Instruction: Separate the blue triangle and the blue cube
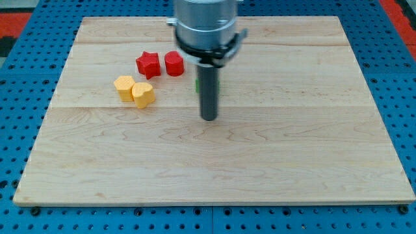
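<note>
No blue triangle or blue cube shows in the camera view; they may be hidden behind the arm. My tip [208, 119] rests on the wooden board [260, 162] near its middle. A green block [197, 84] shows only as thin slivers on either side of the rod, just above the tip. A red star block [148, 64] and a red round-edged block [173, 64] lie to the upper left of the tip. A yellow block [123, 87] and a yellow heart-like block [143, 95] touch each other, left of the tip.
The arm's grey body [207, 23] covers the upper middle of the board. The board lies on a blue perforated table [19, 78], with a red area [16, 19] at the view's top left corner.
</note>
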Action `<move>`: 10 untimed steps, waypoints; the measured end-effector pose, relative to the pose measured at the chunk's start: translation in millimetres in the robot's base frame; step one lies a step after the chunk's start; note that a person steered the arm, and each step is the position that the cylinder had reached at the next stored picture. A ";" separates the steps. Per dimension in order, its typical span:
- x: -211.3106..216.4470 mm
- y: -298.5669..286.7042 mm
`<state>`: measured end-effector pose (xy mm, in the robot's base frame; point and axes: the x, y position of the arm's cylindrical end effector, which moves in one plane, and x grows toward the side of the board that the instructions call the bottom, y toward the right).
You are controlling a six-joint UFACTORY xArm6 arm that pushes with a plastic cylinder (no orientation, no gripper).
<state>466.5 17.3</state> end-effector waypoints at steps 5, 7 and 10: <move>-222.4 59.6; -205.3 25.0; -237.3 -37.5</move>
<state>229.2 -20.1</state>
